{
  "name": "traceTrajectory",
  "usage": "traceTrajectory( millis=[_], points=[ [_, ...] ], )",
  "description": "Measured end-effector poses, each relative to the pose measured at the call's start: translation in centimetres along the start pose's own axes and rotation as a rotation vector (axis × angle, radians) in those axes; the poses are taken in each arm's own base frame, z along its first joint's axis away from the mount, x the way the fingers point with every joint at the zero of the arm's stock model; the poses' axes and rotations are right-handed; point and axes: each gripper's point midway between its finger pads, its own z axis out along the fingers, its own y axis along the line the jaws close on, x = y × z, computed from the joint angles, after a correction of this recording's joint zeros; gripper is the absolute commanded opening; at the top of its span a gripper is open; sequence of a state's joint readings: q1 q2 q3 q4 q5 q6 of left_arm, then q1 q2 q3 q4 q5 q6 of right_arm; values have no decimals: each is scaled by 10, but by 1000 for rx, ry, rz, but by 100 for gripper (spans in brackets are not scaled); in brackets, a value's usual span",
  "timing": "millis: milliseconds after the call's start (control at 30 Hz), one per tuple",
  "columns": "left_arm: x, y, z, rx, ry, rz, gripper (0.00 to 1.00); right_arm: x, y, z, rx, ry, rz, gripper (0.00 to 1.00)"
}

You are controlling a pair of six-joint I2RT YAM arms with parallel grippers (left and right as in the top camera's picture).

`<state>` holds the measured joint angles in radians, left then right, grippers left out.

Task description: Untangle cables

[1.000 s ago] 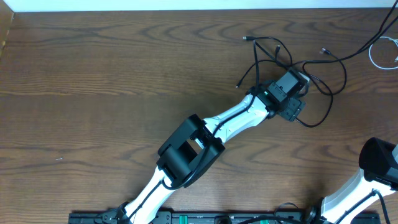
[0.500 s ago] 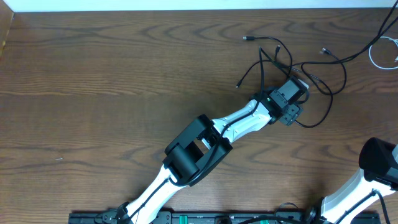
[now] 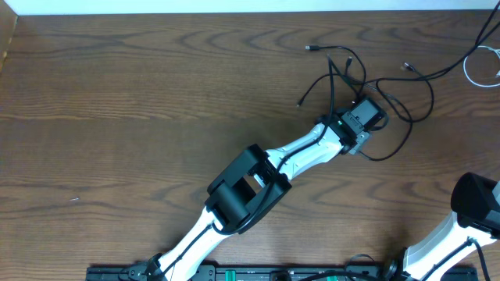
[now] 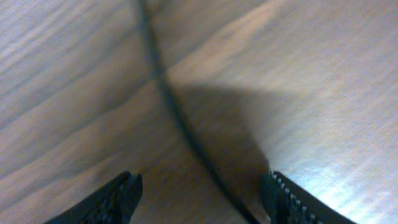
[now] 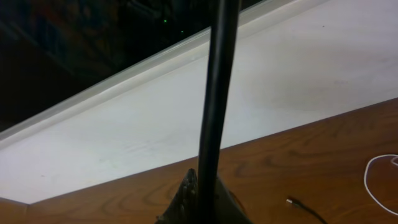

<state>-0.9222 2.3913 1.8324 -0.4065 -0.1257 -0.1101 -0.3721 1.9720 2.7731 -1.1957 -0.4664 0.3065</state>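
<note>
The black cable [image 3: 332, 49] lies in loose loops at the far right of the table. My left gripper [image 3: 375, 109] is over the middle of those loops. In the left wrist view it is open [image 4: 202, 186], close above the wood, with a strand of the black cable [image 4: 163, 87] running between its two fingers. The white cable [image 3: 467, 70] is coiled at the right edge and also shows in the right wrist view [image 5: 367, 177]. My right gripper [image 5: 202, 186] is out of the overhead view; it looks shut on a black cable [image 5: 217, 93] that rises straight up.
The brown wooden table [image 3: 141, 101] ends at a white wall strip along the far edge. The right arm's base link [image 3: 476, 203] sits at the lower right. A small plug end [image 5: 292, 201] lies on the wood far below the right gripper.
My left arm has come down a little toward the table and its wrist has turned. The black loop below the gripper has shifted slightly left. The right arm has not moved.
</note>
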Motion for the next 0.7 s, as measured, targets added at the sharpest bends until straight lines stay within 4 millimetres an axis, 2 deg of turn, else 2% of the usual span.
traceTrajectory(
  millis=[267,433,467,567,633,667,700],
  points=[
    [20,73,-7,-188,99,-202,66,2,-4,0,21,5,-3,1],
    [34,134,-10,-285,151,-375,62,3,-6,0,34,8,-18,1],
    [38,148,-12,-307,163,-407,57,3,-7,0,37,9,-20,1],
    [49,183,-15,-359,192,-481,30,4,-8,0,42,12,-24,1],
    [58,206,-18,-397,217,-518,19,4,-8,0,44,13,-27,1],
    [63,218,-19,-414,228,-533,8,4,-8,0,44,13,-29,1],
    [67,227,-20,-428,236,-551,8,4,-8,0,44,13,-34,1]
  ],
)
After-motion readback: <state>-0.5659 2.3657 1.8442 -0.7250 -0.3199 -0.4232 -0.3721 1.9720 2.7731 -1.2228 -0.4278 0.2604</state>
